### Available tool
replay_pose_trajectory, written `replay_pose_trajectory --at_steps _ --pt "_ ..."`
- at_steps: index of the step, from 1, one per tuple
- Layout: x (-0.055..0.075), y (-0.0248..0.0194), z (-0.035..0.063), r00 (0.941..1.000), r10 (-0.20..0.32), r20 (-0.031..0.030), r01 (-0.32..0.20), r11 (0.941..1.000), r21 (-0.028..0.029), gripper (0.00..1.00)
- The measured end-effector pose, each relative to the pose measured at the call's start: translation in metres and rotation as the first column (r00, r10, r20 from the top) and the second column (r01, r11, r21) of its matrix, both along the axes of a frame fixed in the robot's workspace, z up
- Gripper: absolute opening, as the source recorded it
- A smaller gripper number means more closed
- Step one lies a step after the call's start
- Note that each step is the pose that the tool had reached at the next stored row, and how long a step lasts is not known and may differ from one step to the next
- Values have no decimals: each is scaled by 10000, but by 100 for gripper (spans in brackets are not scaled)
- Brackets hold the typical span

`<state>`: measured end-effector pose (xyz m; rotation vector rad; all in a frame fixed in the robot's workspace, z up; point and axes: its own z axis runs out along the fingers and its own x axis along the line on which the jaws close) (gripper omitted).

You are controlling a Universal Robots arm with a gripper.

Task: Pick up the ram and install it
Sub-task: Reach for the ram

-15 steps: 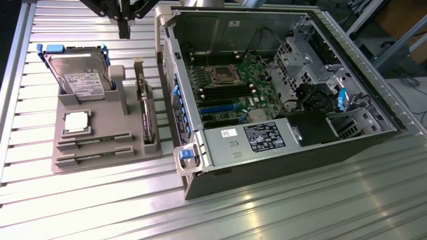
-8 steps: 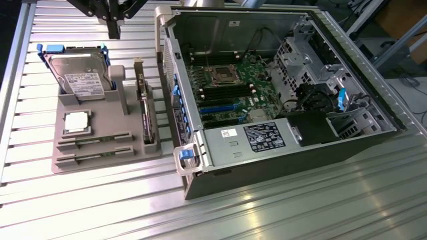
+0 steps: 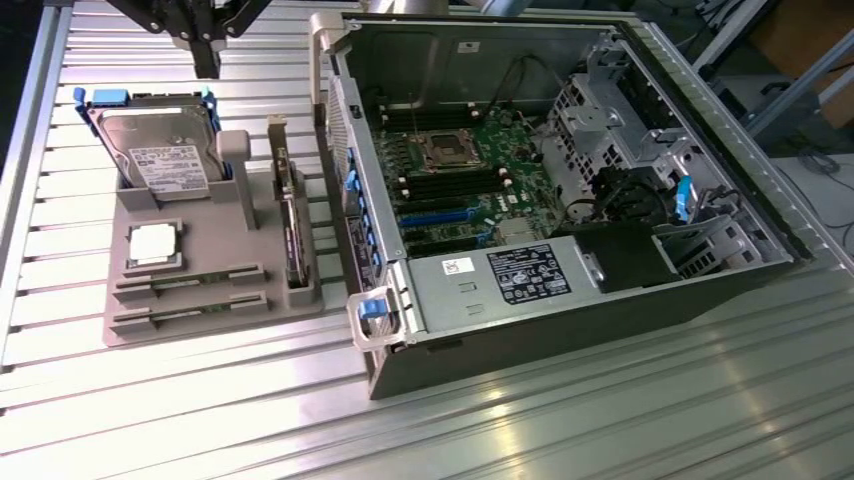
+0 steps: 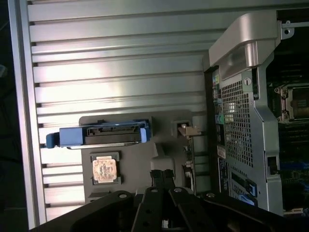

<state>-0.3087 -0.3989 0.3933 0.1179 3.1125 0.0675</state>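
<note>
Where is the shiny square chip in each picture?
Exterior view: the square chip lies on the grey tray, at the exterior view's left, next to the hard drive.
Wrist view: the square chip sits on the same tray, beside the hard drive.
Shared landmark: the blue-framed hard drive.

One hard drive (image 3: pixel 158 160), one CPU (image 3: pixel 154 243), perhaps two ram sticks (image 3: pixel 187 284).

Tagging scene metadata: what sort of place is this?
Probably a lab bench for robotic PC assembly: an open desktop computer case, motherboard exposed, lies on a ribbed aluminium table beside a grey fixture tray holding a hard drive and CPU; an end effector hangs above the tray.
</note>
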Motion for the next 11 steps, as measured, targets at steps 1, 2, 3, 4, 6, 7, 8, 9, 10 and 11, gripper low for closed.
replay_pose_trajectory --at_steps 1,2,3,4,6,7,8,9,10,11 --pt "-18 0 0 10000 0 0 0 10000 0 11" --pt "-38 0 0 10000 -1 0 1 10000 0 11" --pt "-61 0 0 10000 0 1 0 10000 0 11" --pt "-113 0 0 10000 -1 0 1 10000 0 11" --pt "-138 0 0 10000 0 0 0 10000 0 11" --pt "-175 0 0 10000 0 1 0 10000 0 11" --pt "-193 0 0 10000 -1 0 1 10000 0 11" --pt "-197 0 0 10000 0 0 0 10000 0 11" --pt "-197 0 0 10000 0 0 0 10000 0 11" --pt "-197 0 0 10000 1 0 -1 10000 0 11"
